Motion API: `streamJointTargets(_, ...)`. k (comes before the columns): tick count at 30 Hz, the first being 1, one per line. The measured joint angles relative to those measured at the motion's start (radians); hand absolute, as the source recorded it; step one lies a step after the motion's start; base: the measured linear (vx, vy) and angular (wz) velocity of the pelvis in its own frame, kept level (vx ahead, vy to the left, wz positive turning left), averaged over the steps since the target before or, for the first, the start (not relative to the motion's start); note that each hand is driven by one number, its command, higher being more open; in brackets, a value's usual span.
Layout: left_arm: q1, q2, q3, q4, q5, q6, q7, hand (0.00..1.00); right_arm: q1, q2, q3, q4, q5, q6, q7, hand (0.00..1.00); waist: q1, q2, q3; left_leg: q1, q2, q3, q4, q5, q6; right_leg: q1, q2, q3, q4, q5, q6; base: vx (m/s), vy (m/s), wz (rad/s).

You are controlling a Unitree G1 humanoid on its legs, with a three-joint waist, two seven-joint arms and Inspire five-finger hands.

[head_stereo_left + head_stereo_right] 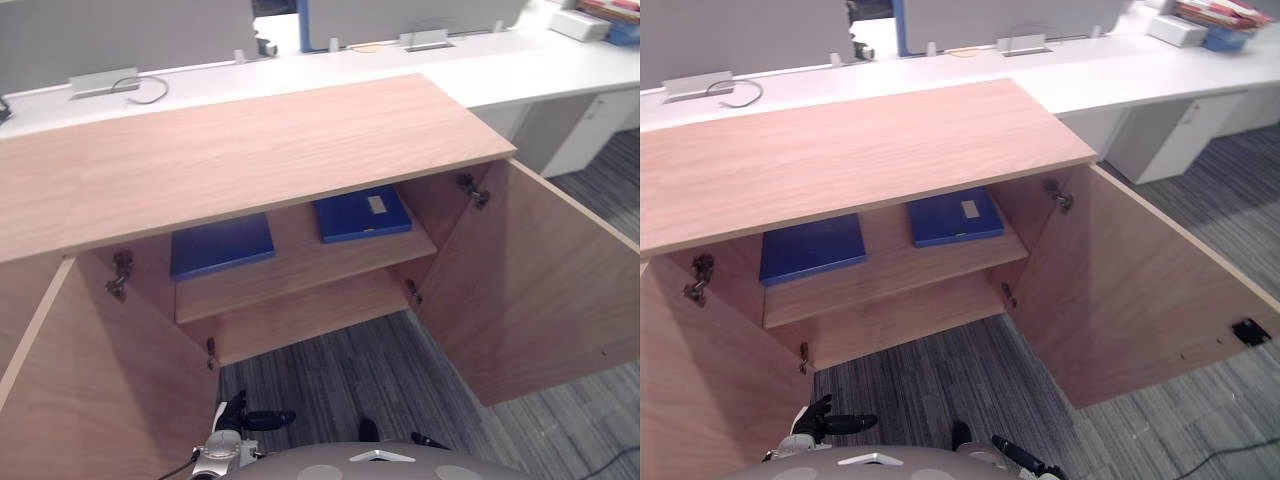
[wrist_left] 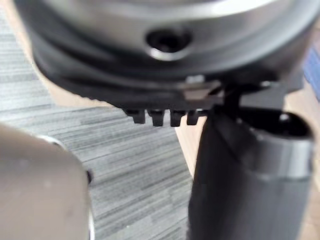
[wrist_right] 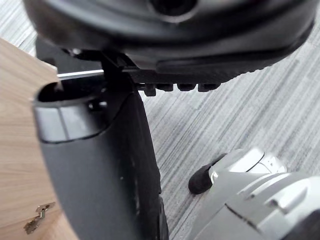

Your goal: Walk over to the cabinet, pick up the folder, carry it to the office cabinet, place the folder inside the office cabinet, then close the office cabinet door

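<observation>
Left hand point(image 1: 250, 418) hangs empty, fingers straight; right hand point(image 1: 1018, 457) is empty too. Reaching for either folder point(image 1: 222, 245) on the shelf point(image 1: 300, 262) risks striking the overhanging cabinet top point(image 1: 250, 150).

Left folder point(image 1: 222, 247): rear part hidden under the cabinet top point(image 1: 230, 150).
Right folder point(image 1: 362, 213): far edge under the same top; its pale label point(image 1: 376, 204) is too small to read.
Left door point(image 1: 90, 380): cut off by the left and bottom edges.
Right door point(image 1: 540, 290): outer edge cut off at the right; a dark fitting point(image 1: 1245, 332) on it is too small to identify.
Left hand point(image 1: 245, 415): partly cut off at the bottom edge; blurred in its wrist view, fingers point(image 2: 157, 117) showing as short stubs.
Right hand point(image 1: 1020, 458): mostly cut off at the bottom edge.
Desk items point(image 1: 1215, 20): cut off by the top edge, too small to tell.
</observation>
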Motion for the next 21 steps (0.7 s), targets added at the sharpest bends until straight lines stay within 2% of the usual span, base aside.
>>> streamJointTargets(1,0.0,-0.018,0.022,-0.002,-0.005,-0.005,0.004,1.0,-0.01,-0.004,-0.021,0.0,0.0,0.0,-0.003,1.0,0.013,0.022,0.007,-0.004,-0.004,-0.082,0.018,-0.024,-0.009,-0.02,0.013,0.041,0.012,0.003,0.002,-0.04,0.071,-0.84)
streamJointTargets(3,0.003,-0.037,0.052,-0.005,-0.006,-0.007,0.008,1.0,-0.014,-0.01,-0.035,-0.004,0.002,-0.001,-0.005,1.0,0.009,0.042,0.014,0.001,-0.01,-0.147,0.015,-0.059,-0.014,-0.044,0.027,0.079,0.02,0.009,0.011,-0.05,0.113,-0.74)
streamJointTargets(4,0.004,-0.042,0.053,-0.008,-0.005,-0.007,0.007,1.0,-0.014,-0.01,-0.037,-0.006,0.002,-0.001,-0.005,1.0,0.009,0.046,0.015,0.002,-0.005,-0.141,0.005,-0.075,-0.012,-0.054,0.034,0.087,0.024,0.01,0.013,-0.06,0.144,-0.65)
streamJointTargets(5,0.004,-0.046,0.069,-0.015,-0.005,-0.006,0.001,1.0,-0.013,-0.003,-0.038,-0.011,0.001,-0.001,-0.007,1.0,0.009,0.04,0.017,0.005,0.006,-0.114,-0.009,-0.1,-0.009,-0.072,0.046,0.107,0.027,0.016,0.019,-0.05,0.096,-0.73)
streamJointTargets(9,0.025,-0.046,0.127,-0.052,-0.005,-0.01,0.004,1.0,0.003,0.021,-0.01,-0.046,0.011,-0.011,-0.012,1.0,0.014,0.015,0.027,0.038,0.008,0.012,-0.014,-0.122,0.002,-0.091,0.052,0.175,0.034,0.028,0.018,-0.02,0.088,-0.86)
streamJointTargets(15,0.021,-0.058,0.128,-0.053,0.001,-0.011,-0.009,1.0,0.021,0.021,0.01,-0.08,0.022,-0.017,-0.004,1.0,0.012,0.03,0.046,0.097,0.013,0.153,-0.031,-0.146,0.0,-0.131,0.087,0.239,0.086,0.047,0.034,0.08,0.078,-0.74)
streamJointTargets(16,0.019,-0.059,0.129,-0.054,0.001,-0.012,-0.011,1.0,0.023,0.021,0.018,-0.081,0.033,-0.017,-0.003,1.0,0.012,0.032,0.051,0.105,0.018,0.187,-0.032,-0.146,0.0,-0.149,0.102,0.207,0.11,0.052,0.028,0.07,0.035,-0.73)
streamJointTargets(17,0.02,-0.063,0.13,-0.058,0.001,-0.012,-0.012,1.0,0.023,0.021,0.018,-0.089,0.045,-0.017,-0.001,1.0,0.017,0.041,0.055,0.105,0.031,0.224,-0.031,-0.144,0.003,-0.169,0.105,0.114,0.132,0.059,-0.006,0.06,0.017,-0.66)
streamJointTargets(18,0.022,-0.064,0.13,-0.059,0.002,-0.013,-0.013,1.0,0.024,0.022,0.015,-0.096,0.049,-0.017,-0.001,1.0,0.015,0.052,0.062,0.106,0.036,0.242,-0.032,-0.144,0.004,-0.176,0.099,0.03,0.153,0.035,-0.042,0.06,-0.014,-0.57)
streamJointTargets(19,0.023,-0.073,0.141,-0.064,0.001,-0.012,-0.015,1.0,0.025,0.022,-0.006,-0.109,0.05,-0.013,0.0,1.0,0.013,0.059,0.069,0.126,0.041,0.273,-0.035,-0.145,0.004,-0.213,0.049,-0.202,0.298,-0.077,-0.116,0.09,-0.028,-0.37)
streamJointTargets(20,0.026,-0.086,0.163,-0.071,0.001,-0.011,-0.015,1.0,0.04,0.031,-0.031,-0.117,0.058,-0.014,0.0,1.0,0.011,0.07,0.078,0.149,0.044,0.301,-0.033,-0.145,0.004,-0.221,-0.016,-0.376,0.427,-0.148,-0.154,0.11,-0.029,-0.36)
streamJointTargets(21,0.029,-0.091,0.171,-0.077,0.0,-0.01,-0.012,1.0,0.051,0.038,-0.045,-0.122,0.063,-0.015,0.0,1.0,0.013,0.072,0.079,0.163,0.043,0.314,-0.031,-0.145,0.003,-0.219,-0.042,-0.436,0.461,-0.169,-0.17,0.13,-0.04,-0.37)
